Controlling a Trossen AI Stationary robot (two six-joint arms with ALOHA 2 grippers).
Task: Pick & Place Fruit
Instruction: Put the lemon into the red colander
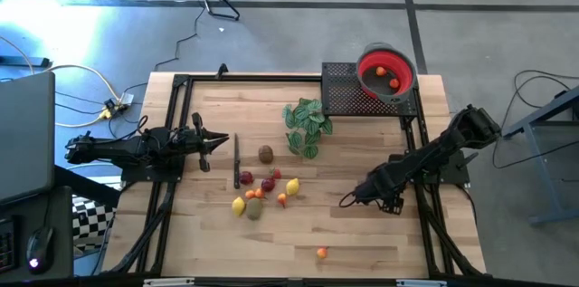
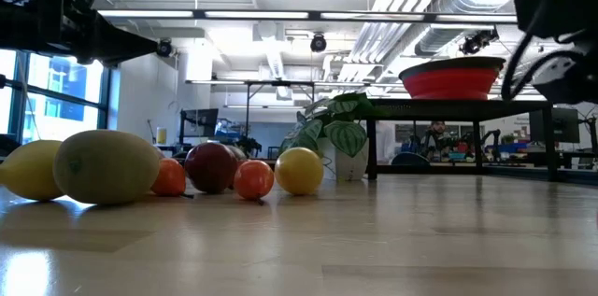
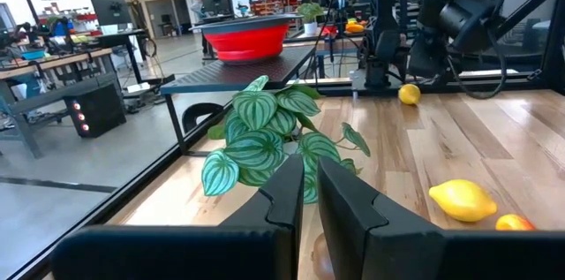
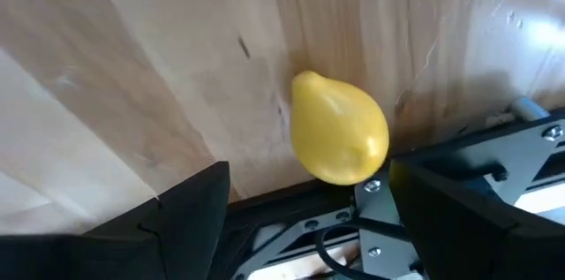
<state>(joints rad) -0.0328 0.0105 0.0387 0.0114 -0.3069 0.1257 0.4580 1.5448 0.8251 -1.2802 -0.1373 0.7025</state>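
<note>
A yellow lemon (image 4: 340,134) lies on the wooden table right beside a black frame rail (image 4: 459,170). My right gripper (image 4: 309,174) hangs over it, pointing steeply down and open, one finger on each side of the lemon and clear of it. In the high view my right arm (image 1: 425,165) covers this lemon; in the left wrist view the lemon (image 3: 408,94) shows at the foot of that arm. Several other fruits (image 1: 262,192) lie in a cluster mid-table. My left gripper (image 1: 220,140) waits at the left, level and shut.
A red bowl (image 1: 386,71) holding two small fruits stands on a black rack (image 1: 348,92) at the far right. A green leafy sprig (image 1: 306,126) lies in front of it. A brown fruit (image 1: 265,153) and an orange one (image 1: 322,253) lie apart from the cluster.
</note>
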